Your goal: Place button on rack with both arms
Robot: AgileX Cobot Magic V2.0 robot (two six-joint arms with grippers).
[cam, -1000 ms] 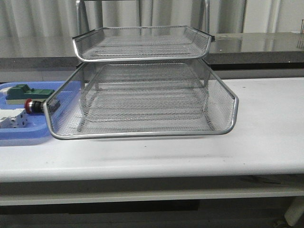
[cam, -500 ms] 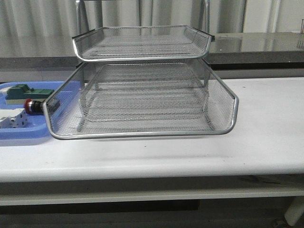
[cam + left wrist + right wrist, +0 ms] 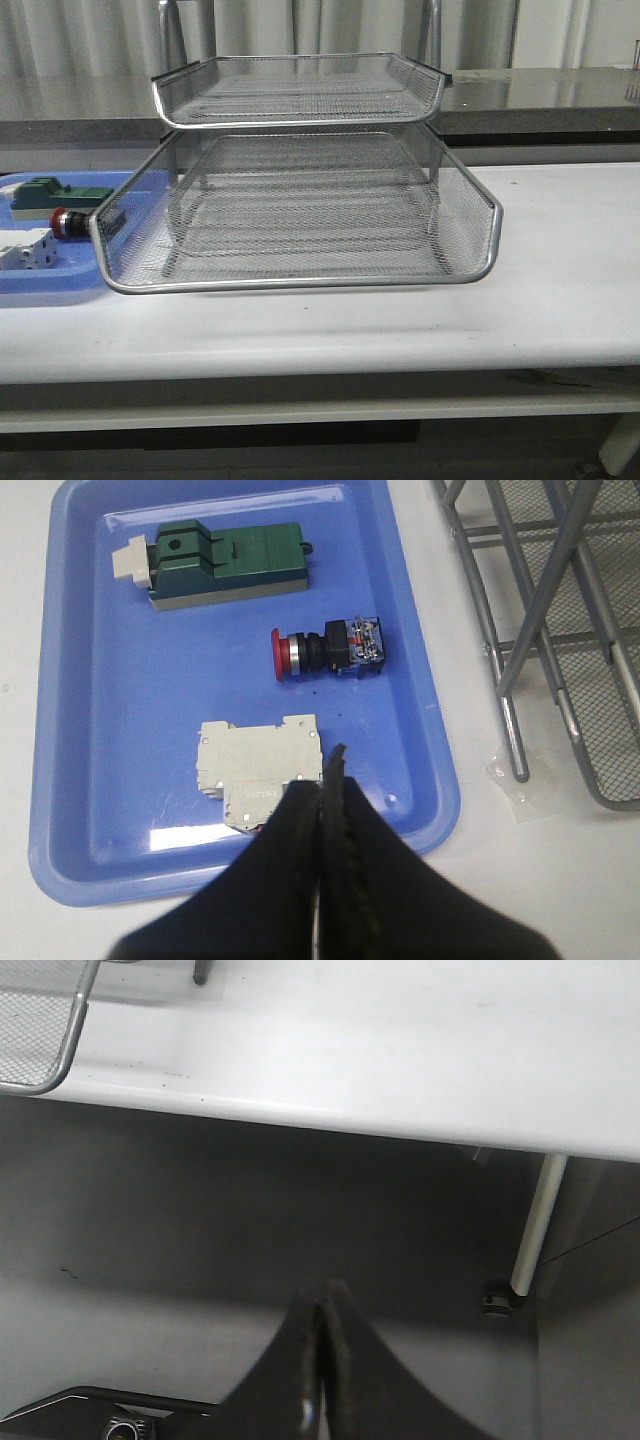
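Note:
The button, red-headed with a black body and clear-housed rear block, lies on its side in the blue tray; its red head peeks out left of the rack in the front view. The silver wire-mesh rack stands mid-table with a lower tray pulled forward; its frame legs show in the left wrist view. My left gripper hovers shut and empty over the tray's near side, over the white terminal block, short of the button. My right gripper is shut, empty, out beyond the table's front edge.
A green rectangular block lies in the blue tray beyond the button. A small clear plastic scrap lies on the white table between tray and rack. A table leg shows in the right wrist view.

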